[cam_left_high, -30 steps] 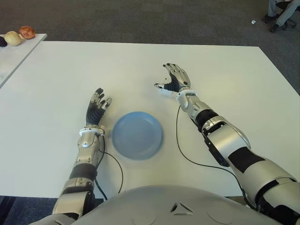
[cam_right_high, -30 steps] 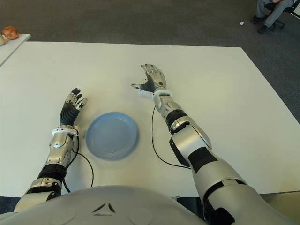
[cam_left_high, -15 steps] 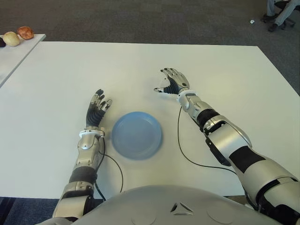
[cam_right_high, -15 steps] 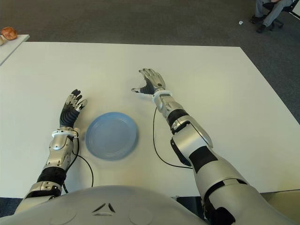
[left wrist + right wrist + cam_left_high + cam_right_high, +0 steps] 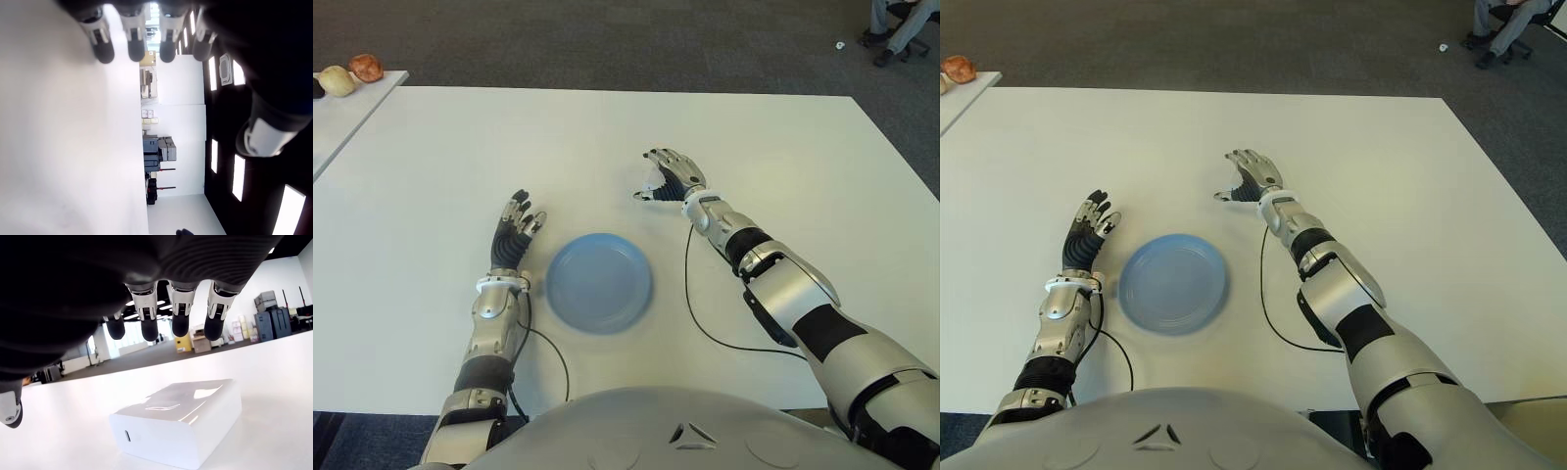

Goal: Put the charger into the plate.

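The white block charger (image 5: pixel 181 423) lies flat on the white table (image 5: pixel 460 147), beyond and to the right of the plate. My right hand (image 5: pixel 661 176) hovers palm-down just above it, fingers (image 5: pixel 180 316) spread over the charger and not touching it; in the eye views the hand mostly hides the charger, with only a white sliver (image 5: pixel 654 183) showing. The blue round plate (image 5: pixel 599 282) sits on the near middle of the table with nothing in it. My left hand (image 5: pixel 516 227) shows just left of the plate, fingers straight and holding nothing.
Thin black cables (image 5: pixel 705 328) trail across the table from both forearms toward my body. A second table at the far left carries small round items (image 5: pixel 352 73). A seated person's legs (image 5: pixel 899 24) show on the carpet far right.
My right hand has dropped a little lower over the charger. The left hand has drifted slightly toward my body.
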Controlling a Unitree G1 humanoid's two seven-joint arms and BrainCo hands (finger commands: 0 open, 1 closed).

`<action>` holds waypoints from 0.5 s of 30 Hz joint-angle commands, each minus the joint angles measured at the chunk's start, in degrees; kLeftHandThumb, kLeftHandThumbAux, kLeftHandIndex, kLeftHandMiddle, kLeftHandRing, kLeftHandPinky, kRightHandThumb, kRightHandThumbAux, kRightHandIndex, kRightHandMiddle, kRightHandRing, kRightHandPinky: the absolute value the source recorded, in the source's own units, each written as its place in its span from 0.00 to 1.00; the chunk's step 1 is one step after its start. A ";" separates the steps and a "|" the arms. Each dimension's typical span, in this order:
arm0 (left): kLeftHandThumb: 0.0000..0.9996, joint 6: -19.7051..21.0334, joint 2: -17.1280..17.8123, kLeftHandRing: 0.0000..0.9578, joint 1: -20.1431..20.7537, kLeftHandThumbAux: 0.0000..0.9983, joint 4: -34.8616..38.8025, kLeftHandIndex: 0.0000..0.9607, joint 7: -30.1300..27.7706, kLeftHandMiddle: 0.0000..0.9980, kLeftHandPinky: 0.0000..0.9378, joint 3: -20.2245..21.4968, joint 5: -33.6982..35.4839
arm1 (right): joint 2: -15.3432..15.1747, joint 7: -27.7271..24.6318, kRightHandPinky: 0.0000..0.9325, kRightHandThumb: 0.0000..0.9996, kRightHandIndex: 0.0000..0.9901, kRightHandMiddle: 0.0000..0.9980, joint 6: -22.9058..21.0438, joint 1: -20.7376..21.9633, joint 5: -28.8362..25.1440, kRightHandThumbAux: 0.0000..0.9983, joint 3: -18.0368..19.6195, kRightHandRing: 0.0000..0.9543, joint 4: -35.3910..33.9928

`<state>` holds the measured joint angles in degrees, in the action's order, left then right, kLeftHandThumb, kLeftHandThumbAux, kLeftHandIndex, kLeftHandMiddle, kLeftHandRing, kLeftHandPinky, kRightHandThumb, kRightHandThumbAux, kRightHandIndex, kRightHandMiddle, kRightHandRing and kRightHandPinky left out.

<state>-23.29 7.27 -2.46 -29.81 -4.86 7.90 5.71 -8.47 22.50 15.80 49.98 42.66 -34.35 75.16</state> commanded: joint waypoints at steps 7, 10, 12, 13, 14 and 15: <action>0.00 6.70 -0.15 0.06 -5.56 0.57 -0.78 0.00 -1.32 0.08 0.06 -0.77 -0.23 | -0.22 -1.86 0.00 0.19 0.00 0.00 0.58 -0.49 -0.13 0.46 -0.15 0.00 0.86; 0.00 6.96 -0.06 0.06 -6.07 0.57 0.10 0.00 -1.37 0.08 0.06 -0.84 -0.28 | -0.17 -2.14 0.00 0.20 0.00 0.00 0.61 -0.79 -0.16 0.47 -0.18 0.00 1.13; 0.00 7.09 0.01 0.07 -6.41 0.57 0.68 0.00 -1.46 0.08 0.07 -0.87 -0.28 | -0.13 -2.32 0.00 0.20 0.00 0.00 0.63 -0.90 -0.17 0.47 -0.20 0.00 1.25; 0.00 7.11 0.01 0.07 -6.51 0.57 0.85 0.00 -1.49 0.08 0.07 -0.87 -0.26 | -0.12 -2.40 0.00 0.20 0.00 0.00 0.63 -0.90 -0.17 0.47 -0.20 0.00 1.26; 0.00 7.16 0.02 0.07 -6.75 0.57 1.17 0.00 -1.55 0.08 0.07 -0.87 -0.22 | -0.11 -2.43 0.00 0.20 0.00 0.00 0.66 -0.92 -0.17 0.48 -0.21 0.00 1.24; 0.00 7.19 0.02 0.07 -6.93 0.57 1.41 0.00 -1.60 0.08 0.07 -0.86 -0.18 | -0.08 -2.60 0.01 0.20 0.00 0.00 0.67 -0.97 -0.24 0.48 -0.15 0.00 1.25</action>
<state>-21.77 7.90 -5.24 -25.96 -5.49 7.89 5.72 -8.65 20.80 16.14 49.77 42.49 -34.50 75.89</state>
